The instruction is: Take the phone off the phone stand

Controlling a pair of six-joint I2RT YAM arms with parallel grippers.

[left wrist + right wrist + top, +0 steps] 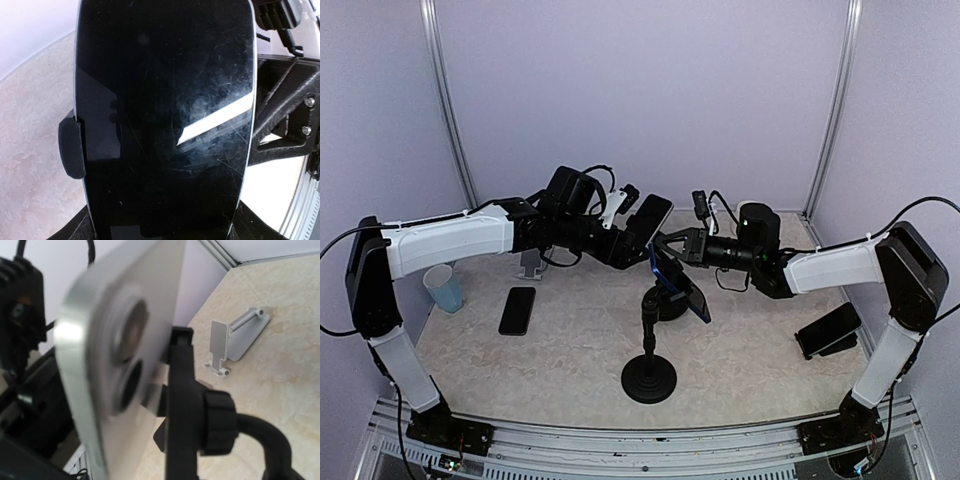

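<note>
stand base: phone stand [649, 380], black round foot at 6 o'clock on the table [760, 360], thin pole upright from it
flat handset [517, 310]: black, lying flat at 9 o'clock, well apart from the stand
blue cup [445, 288]: upright, 9 o'clock, left of the flat handset, beside the left arm
propped handset [830, 332]: dark, leaning on a black wedge, 3 o'clock, near the right arm
stand head: black clamp bar [180, 400] upright, knob [217, 422] on its back, bent neck running off toward 5 o'clock in the right wrist view
blue-edged slab [685, 290]: dark, tilted, just beside the pole top at its 2 o'clock; cannot tell what carries it
right gripper [660, 258]: above the pole top, jaws slightly open; own fingers not seen in the wrist view, cannot tell if they pinch the stand head
phone [652, 215]: table centre, up in the air at 12 o'clock of the pole, tilted; black screen, silver back with two lenses; back lies against the top of the clamp bar, cannot tell if the clamp grips it
left gripper [645, 225]: spread wide, clamped across the phone's width; finger pad [70, 147] pressed on the left edge of the phone, other side hidden
silver folding stand [530, 262]: on the table, 10 o'clock, partly behind the left arm
</note>
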